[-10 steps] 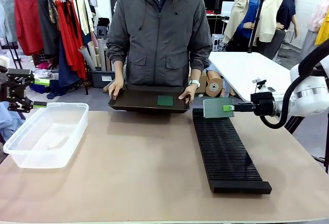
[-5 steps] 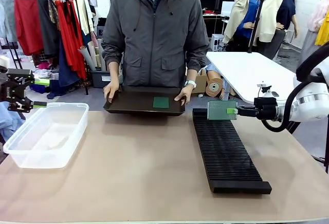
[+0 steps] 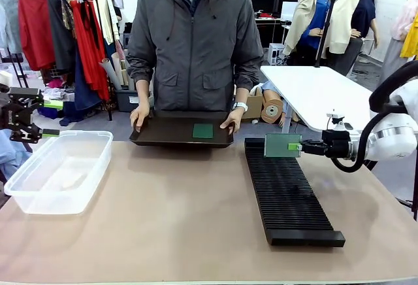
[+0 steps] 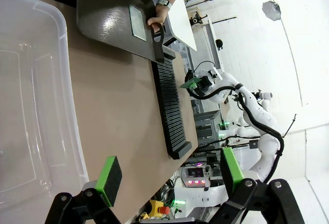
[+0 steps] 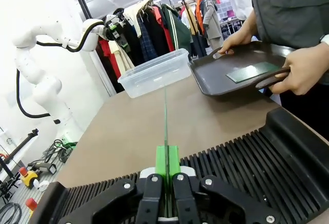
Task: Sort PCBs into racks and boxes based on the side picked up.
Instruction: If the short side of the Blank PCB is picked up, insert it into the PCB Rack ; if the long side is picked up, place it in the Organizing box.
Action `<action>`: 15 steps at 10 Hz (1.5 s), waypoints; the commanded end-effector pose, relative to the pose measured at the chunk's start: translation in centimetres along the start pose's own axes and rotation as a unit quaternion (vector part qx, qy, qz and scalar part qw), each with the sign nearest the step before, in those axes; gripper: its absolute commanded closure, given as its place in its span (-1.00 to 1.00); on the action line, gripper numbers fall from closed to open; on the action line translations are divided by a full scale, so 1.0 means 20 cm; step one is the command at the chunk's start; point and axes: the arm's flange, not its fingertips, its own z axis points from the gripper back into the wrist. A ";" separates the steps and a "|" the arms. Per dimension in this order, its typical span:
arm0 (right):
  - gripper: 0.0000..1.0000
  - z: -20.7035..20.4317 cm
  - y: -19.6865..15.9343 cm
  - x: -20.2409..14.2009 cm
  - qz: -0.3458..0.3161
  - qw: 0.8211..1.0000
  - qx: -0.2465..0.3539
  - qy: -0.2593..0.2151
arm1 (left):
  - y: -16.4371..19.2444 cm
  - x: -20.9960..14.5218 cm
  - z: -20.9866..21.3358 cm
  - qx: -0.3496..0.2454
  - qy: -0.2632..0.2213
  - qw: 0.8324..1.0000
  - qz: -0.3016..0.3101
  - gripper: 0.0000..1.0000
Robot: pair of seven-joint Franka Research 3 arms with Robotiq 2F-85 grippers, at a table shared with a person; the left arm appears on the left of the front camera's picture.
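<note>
**Tan table [image 3: 163, 226]: one board up over the rack [image 3: 287, 197]**

Across the tan table, I see the person holding a dark tray [image 3: 163, 131] with both hands, a second PCB [image 3: 203, 130] lying flat on it. My right gripper [image 3: 297, 146] is clamped on a PCB [image 3: 282, 144], held upright over the rack's far end. My left gripper [image 4: 169, 175] hangs wide apart beside the clear box [image 3: 59, 170], holding nothing.
</note>
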 end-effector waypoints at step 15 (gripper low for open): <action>1.00 -0.01 -0.13 -0.19 -0.013 1.000 -0.002 0.005 | -0.01 0.00 0.00 -0.004 0.002 1.000 -0.001 -1.00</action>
